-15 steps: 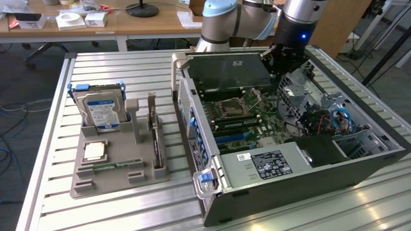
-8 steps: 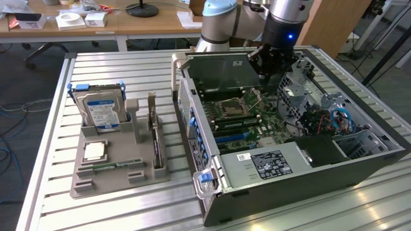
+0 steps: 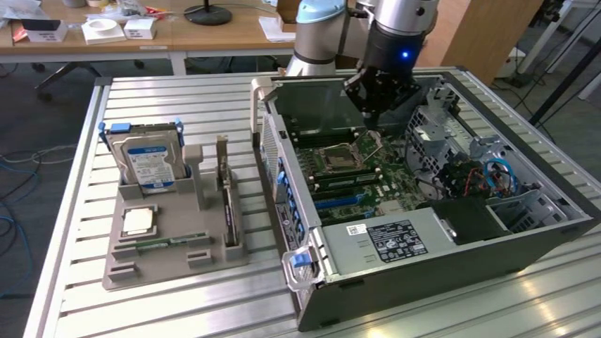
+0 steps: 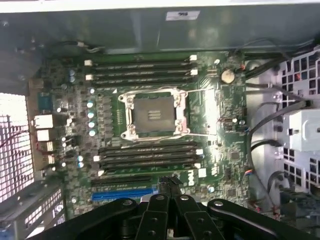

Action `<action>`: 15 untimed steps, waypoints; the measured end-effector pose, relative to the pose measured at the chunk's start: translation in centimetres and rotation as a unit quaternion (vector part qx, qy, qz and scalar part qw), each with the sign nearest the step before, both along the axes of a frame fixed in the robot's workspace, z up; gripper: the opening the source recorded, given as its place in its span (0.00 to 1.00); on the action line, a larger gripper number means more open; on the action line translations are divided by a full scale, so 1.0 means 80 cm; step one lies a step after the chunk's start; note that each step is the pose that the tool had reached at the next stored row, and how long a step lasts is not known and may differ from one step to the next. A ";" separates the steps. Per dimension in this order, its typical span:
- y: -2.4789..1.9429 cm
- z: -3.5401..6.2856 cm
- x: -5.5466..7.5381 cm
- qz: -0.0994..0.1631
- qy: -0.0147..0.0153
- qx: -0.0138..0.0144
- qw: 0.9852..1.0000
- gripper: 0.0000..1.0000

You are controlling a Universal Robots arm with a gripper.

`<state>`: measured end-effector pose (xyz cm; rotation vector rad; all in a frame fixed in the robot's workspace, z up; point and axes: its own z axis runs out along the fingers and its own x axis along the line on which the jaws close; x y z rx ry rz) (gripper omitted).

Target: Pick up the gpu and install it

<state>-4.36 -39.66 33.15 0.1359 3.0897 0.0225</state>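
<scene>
Silver-grey arm (image 3: 395, 17) with pale blue joint cap, glowing blue light, black claw (image 3: 374, 113)

Table (image 3: 188, 98) ribbed bare metal, dull sheen; computer case (image 3: 526, 246) matt dark metal, grey plastic side frame; motherboard (image 4: 225, 115) glossy green; parts holder (image 3: 141, 264) matt grey plastic; gripper (image 4: 170, 197) black, slightly glossy; rear desk (image 3: 235, 32) wood

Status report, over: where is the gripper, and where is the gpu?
Gripper over motherboard, inside open case. Thin card on edge in tray, likely the gpu, apart from gripper. Blue slot bare where visible.
</scene>
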 end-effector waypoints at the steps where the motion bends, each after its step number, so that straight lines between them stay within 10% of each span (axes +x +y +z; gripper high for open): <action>1: -0.0026 0.000 0.000 0.000 0.000 -0.001 1.000 0.10; 8: -0.0239 0.000 -0.001 0.000 0.003 -0.015 1.000 0.10; 15: -0.0539 0.000 -0.001 0.000 0.003 -0.016 1.000 0.10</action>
